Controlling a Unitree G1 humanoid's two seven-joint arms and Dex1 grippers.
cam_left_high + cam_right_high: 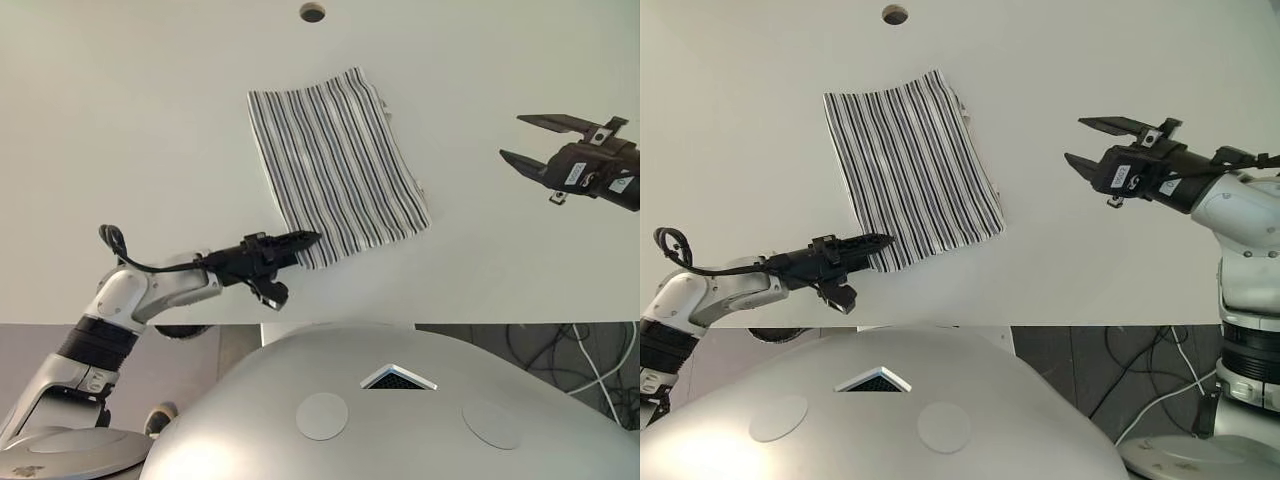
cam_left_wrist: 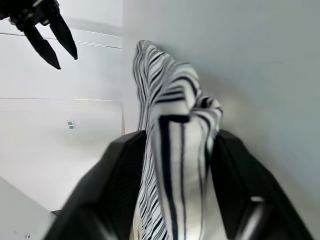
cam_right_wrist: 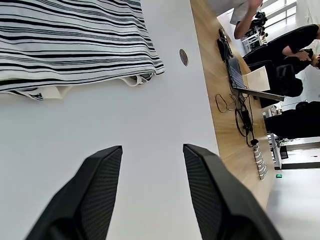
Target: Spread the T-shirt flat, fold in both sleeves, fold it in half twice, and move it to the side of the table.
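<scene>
Our left pincer (image 1: 305,240) is clenched on the nearest corner of the striped T-shirt (image 1: 335,165), with cloth bunched between its fingers (image 2: 122,165). From that grip the shirt lies as a folded rectangle, stretching away across the white bench (image 1: 120,120). Well beyond the shirt's other side, our right pincer (image 1: 512,137) hovers released, jaws spread, touching nothing. We judge a half fold is in hand. We should lift the corner low and carry it straight to the far edge, and the right pincer should take the other near corner so the hem travels evenly.
</scene>
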